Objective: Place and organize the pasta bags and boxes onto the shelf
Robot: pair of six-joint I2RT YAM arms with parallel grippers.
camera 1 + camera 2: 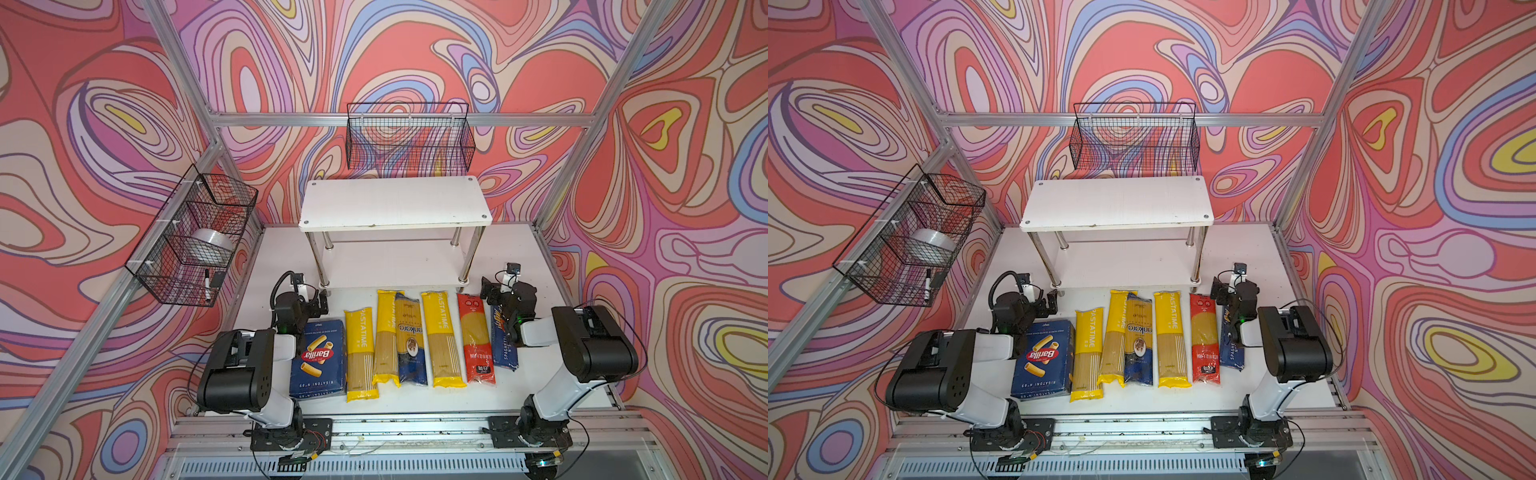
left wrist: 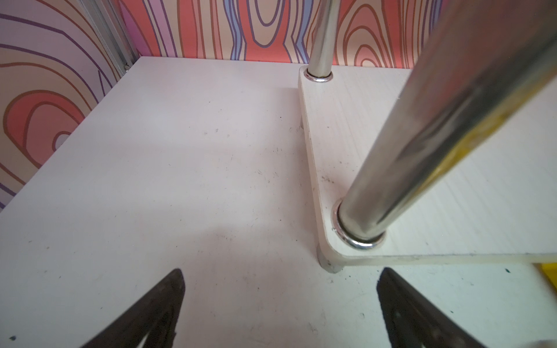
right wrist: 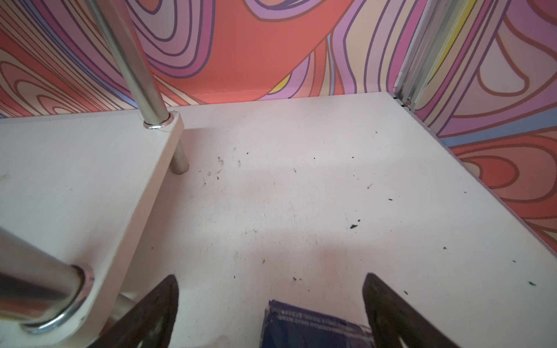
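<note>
The white two-tier shelf point(image 1: 395, 203) stands at the back with both boards bare. In front of it, in both top views, several packs lie in a row. From the left they are the wide rigatoni box point(image 1: 318, 357), three yellow bags point(image 1: 360, 353), a dark blue bag point(image 1: 411, 340) among them, and a red bag point(image 1: 476, 336). The narrow spaghetti box point(image 1: 503, 345) lies partly under my right arm. My left gripper point(image 2: 281, 271) is open and empty by the shelf's front left leg. My right gripper point(image 3: 270, 276) is open above the spaghetti box's point(image 3: 313, 328) far end.
A black wire basket point(image 1: 409, 137) hangs on the back wall above the shelf. Another basket point(image 1: 195, 232) on the left wall holds a tape roll point(image 1: 210, 245) and a marker point(image 1: 207, 284). Chrome shelf legs point(image 2: 422, 135) stand close to both grippers.
</note>
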